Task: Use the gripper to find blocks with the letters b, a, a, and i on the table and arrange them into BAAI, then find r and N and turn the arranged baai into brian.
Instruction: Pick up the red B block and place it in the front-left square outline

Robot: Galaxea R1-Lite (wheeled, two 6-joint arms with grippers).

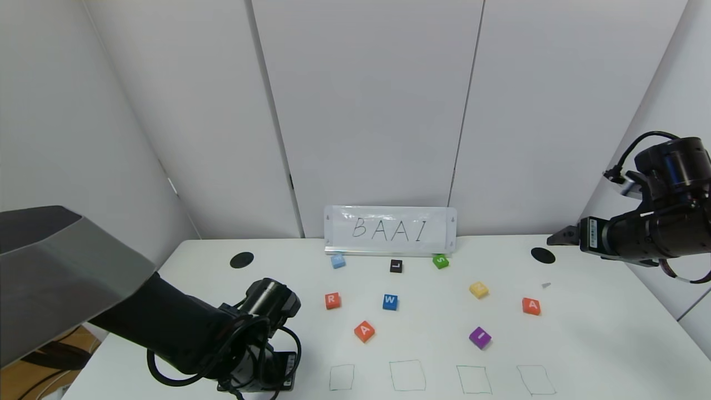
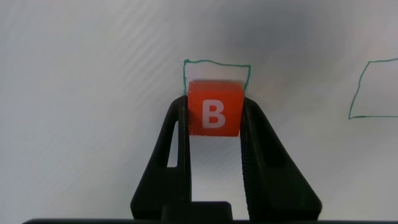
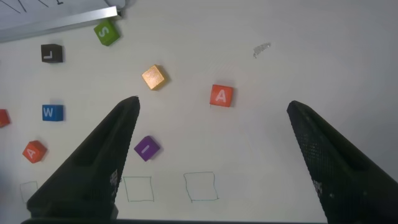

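Note:
My left gripper (image 2: 214,115) is shut on the orange B block (image 2: 214,109), held just short of a green square outline (image 2: 216,63) on the white table (image 1: 600,333). In the head view that gripper (image 1: 261,383) is low at the front left and the B block is hidden. One orange A block (image 1: 364,331) lies left of centre, the other A block (image 1: 531,306) at the right. The purple I block (image 1: 480,337) lies between them, nearer the front. The orange R block (image 1: 332,300) sits left of the blue W block (image 1: 390,301). My right gripper (image 1: 558,239) is open, raised at the far right.
A BAAI sign (image 1: 390,230) stands at the back. Light blue (image 1: 338,260), black L (image 1: 395,266) and green S (image 1: 440,261) blocks lie before it; a yellow block (image 1: 479,289) is mid-right. Several green outlines (image 1: 407,375) line the front. Two black spots (image 1: 241,259) mark the back.

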